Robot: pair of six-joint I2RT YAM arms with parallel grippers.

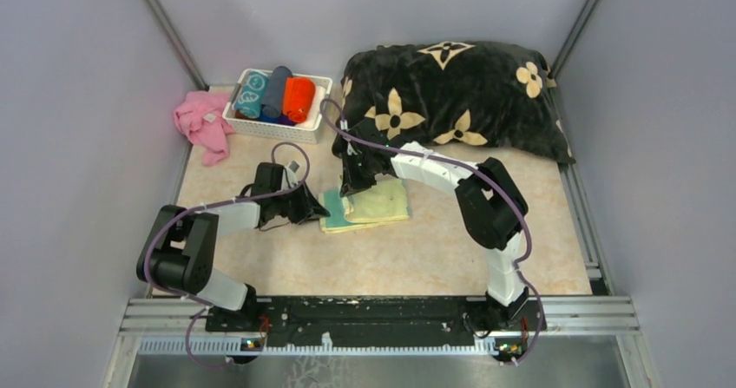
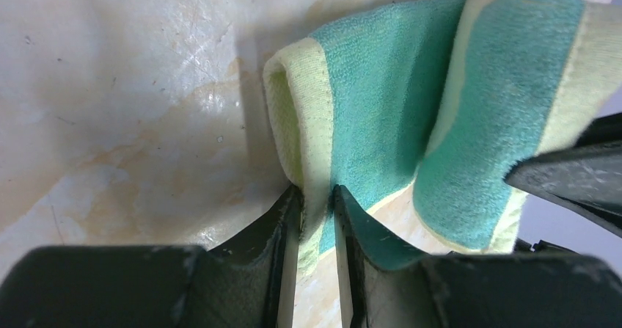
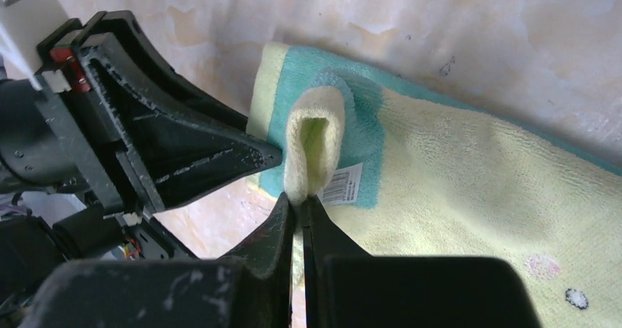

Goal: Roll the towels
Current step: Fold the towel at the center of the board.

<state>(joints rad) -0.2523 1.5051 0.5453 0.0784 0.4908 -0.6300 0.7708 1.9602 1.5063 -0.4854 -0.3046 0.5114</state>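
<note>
The pale yellow towel [image 1: 375,204] with teal patches lies flat on the table [image 1: 434,258] at the centre of the overhead view. Both grippers meet at its left edge, which reads as the start of a roll: the left one grips the edge of the lower layer, the right one the edge of the upper layer folded over it.

The left gripper [image 2: 317,196] has its fingers pressed onto a raised fold of the hem. In its wrist view the yellow border stands up between the two pads in the lower middle of the frame, and the teal underside spreads away to the upper right. The right gripper [image 3: 301,205] is pinched tight on a small upright loop of the upper layer's edge, low in the centre of its view, with a barcode label [image 3: 341,185] just to the right of the loop. The rest of the towel stretches off to the right of that frame, flat on the table.

The two grippers sit just beside each other, the left one's finger nearly touching the loop held by the right.

In the upper left of the overhead view a white basket [image 1: 260,128] holds a teal towel [image 1: 252,93] and an orange-red towel [image 1: 298,99], already rolled, and a crumpled pink towel left of the basket is still to do
</note>
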